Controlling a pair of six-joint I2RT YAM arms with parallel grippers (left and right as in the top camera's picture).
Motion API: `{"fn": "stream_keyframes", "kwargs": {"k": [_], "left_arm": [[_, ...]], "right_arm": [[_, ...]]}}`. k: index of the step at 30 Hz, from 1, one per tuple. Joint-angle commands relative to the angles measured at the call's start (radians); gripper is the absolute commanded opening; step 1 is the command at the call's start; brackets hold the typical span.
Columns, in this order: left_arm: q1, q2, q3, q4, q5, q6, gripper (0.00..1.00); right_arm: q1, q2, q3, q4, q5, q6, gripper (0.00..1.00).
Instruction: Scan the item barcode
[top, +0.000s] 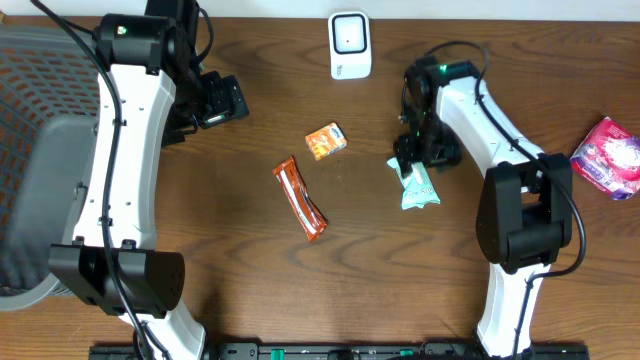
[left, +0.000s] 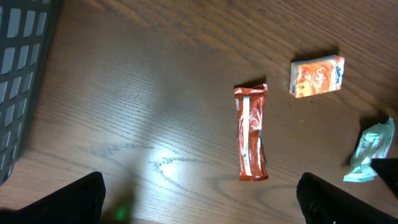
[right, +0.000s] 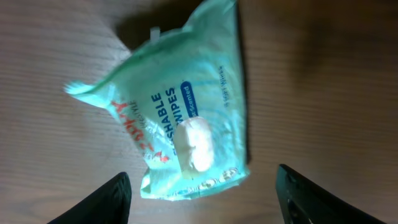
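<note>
Two spread fingers of the right gripper (right: 202, 177) are best lowered astride the pale-green crinkled plastic wipes pack (right: 180, 106), then closed gently.

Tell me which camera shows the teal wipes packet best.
The right wrist view shows it best: the wipes packet fills the frame and its print is readable. The overhead view shows it small and partly covered at its top end. The left wrist view shows it small at the right edge.
</note>
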Motion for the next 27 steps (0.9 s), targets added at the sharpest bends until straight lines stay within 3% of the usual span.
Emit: {"fn": "stream_keyframes", "kwargs": {"k": [1,4,8,14,21,27], "left_arm": [[0.003,0.008,0.002,-0.006,-0.006,-0.002,0.98],[0.003,0.008,0.002,-0.005,-0.006,-0.002,0.98],[0.003,0.008,0.002,-0.006,-0.006,-0.002,0.98],[0.003,0.008,0.002,-0.006,-0.006,-0.002,0.98],[0.003,0.008,0.002,-0.005,-0.006,-0.002,0.98],[0.003,0.008,0.002,-0.006,-0.006,-0.002,0.98]], "right_arm": [[0.008,0.001,-0.091,0.068,-0.029,-0.039,0.68],[0.018,0.001,-0.164,0.175,-0.035,-0.037,0.61],[0.042,0.001,-0.212,0.267,-0.054,0.007,0.31],[0.095,0.001,-0.114,0.268,0.040,0.154,0.03],[0.201,0.001,0.146,0.291,0.374,0.351,0.02],[0.267,0.002,0.201,0.558,0.500,0.368,0.01]]}}
